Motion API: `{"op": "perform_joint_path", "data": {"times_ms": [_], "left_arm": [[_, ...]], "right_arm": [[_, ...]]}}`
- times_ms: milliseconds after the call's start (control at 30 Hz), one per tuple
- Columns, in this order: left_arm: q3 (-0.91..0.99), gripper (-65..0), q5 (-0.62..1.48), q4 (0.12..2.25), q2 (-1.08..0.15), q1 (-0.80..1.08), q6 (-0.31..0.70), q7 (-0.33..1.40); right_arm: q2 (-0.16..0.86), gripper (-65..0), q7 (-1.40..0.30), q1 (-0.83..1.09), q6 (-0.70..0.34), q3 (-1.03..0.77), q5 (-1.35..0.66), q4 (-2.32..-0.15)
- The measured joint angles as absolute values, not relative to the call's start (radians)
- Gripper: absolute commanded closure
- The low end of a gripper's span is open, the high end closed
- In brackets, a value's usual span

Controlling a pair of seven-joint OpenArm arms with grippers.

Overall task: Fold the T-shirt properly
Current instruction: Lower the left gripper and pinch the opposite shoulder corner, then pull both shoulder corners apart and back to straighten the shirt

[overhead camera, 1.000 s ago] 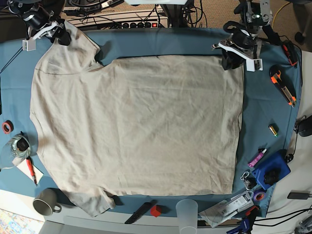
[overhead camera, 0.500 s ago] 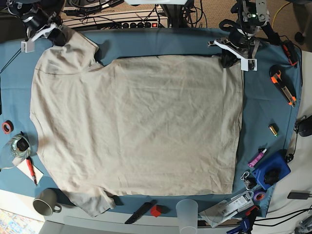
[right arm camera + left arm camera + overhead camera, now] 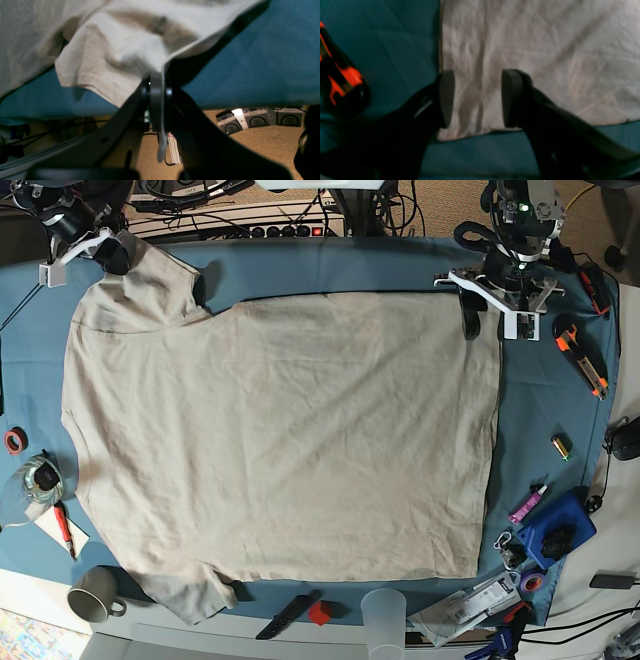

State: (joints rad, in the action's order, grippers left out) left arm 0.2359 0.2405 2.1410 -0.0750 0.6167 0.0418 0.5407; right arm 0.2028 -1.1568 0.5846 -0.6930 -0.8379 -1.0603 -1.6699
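The beige T-shirt lies spread flat on the blue tablecloth, collar side to the left. My left gripper is open and hovers over the shirt's far right hem corner. In the left wrist view the open gripper holds nothing and the shirt corner lies flat beneath its fingers. My right gripper is shut on the far left sleeve. In the right wrist view the gripper pinches the sleeve's edge, and the shirt is lifted off the cloth there.
An orange-black utility knife lies right of the shirt and shows in the left wrist view. A battery, purple marker and blue object lie at the right edge. A plastic cup, mug and red block stand along the front.
My left gripper has opened, let go of the hem corner and lifted slightly; the corner now lies flat. My right gripper has closed on the sleeve.
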Motion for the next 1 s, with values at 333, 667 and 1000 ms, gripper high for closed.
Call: {"op": "perform_joint_path", "data": {"times_ms": [333, 667, 1000], "left_arm": [[0.299, -30.9, 0.348, 2.062, -0.077, 0.610, -0.165, 0.625], [0.376, -30.9, 0.552, 1.866, -0.085, 0.510, -0.037, 0.591], [0.393, -25.1, 0.829, 1.859, -0.019, 0.535, 0.129, 0.792]], "right_arm": [[0.203, 0.0, -1.171, 0.585, -0.693, -0.838, -1.060, -1.670], [0.205, 0.0, -1.197, 0.584, -0.693, -0.838, -1.060, -1.670], [0.213, 0.0, -1.197, 0.585, -0.693, -0.838, -1.060, -1.670]]}}
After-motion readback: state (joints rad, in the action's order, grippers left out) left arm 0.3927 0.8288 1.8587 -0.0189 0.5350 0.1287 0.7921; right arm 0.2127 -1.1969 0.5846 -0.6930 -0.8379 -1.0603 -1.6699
